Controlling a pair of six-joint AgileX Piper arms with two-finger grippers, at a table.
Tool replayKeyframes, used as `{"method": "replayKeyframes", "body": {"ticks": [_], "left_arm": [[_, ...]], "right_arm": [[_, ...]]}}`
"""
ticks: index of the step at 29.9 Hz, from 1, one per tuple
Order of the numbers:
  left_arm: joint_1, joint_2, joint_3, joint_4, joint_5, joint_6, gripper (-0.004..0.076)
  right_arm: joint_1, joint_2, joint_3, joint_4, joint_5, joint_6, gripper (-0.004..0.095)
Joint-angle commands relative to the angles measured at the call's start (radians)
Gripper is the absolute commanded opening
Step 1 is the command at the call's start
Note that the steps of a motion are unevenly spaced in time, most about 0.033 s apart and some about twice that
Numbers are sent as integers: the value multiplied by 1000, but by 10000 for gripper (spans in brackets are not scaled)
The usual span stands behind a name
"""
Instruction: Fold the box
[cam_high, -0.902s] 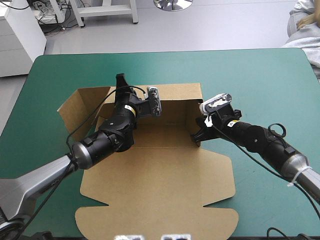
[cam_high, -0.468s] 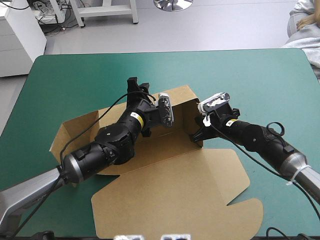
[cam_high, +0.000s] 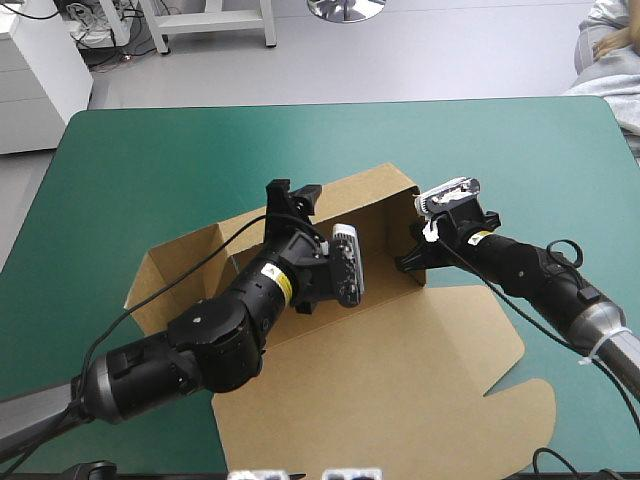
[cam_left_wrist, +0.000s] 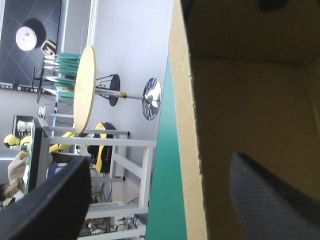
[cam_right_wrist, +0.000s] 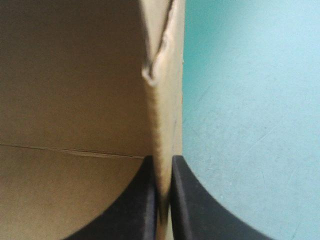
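about the box (cam_high: 390, 330): lies in the middle of the teal-green worktop (cam_high: 150, 140), turned askew, with walls raised on the far side and the lid (cam_high: 430, 400) flat toward the near right corner.

for the right jaws: almost pressed together, pinching the right side wall (cam_right_wrist: 162, 125), with one black finger (cam_right_wrist: 195, 200) outside over the worktop and the other inside the tray.

for the left jaws: spread wide, standing astride the far wall (cam_left_wrist: 187, 125) without touching it, with the outer finger (cam_left_wrist: 50, 200) on the worktop side and the inner finger (cam_left_wrist: 275, 195) inside the box. top edge of this wall pointing straight ahead through the gap, in line with the reach of the arm.

probably needs only a closing of the left jaws to take this wall. depends on keeping the edge in the middle of the gap. risks creasing the board if pinched off-centre.
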Motion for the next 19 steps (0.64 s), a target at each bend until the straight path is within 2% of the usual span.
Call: {"method": "replayKeyframes", "body": {"ticks": [1,3,7,10,11,15,19], "left_arm": [[-68,-63,-41,36,33,-5,487],[-86,-75,-52,36,46,-5,400],[-89,-99,-85,36,50,-5,143],[-89,-106,-121,36,53,-5,17],[-89,-108,-138,36,66,-5,0],[-44,-108,-218,-19,142,-2,15],[152,-108,-316,-273,151,83,15]], "right_arm": [[-19,-30,-41,13,-69,6,-19],[-30,-30,-41,13,-69,6,-19],[-41,-30,-41,13,-69,6,-19],[-41,-30,-41,13,-69,6,-19],[-41,-30,-41,11,-69,6,-19],[-41,-30,-41,11,-69,6,-19],[-41,-30,-41,10,-69,6,-19]]}}
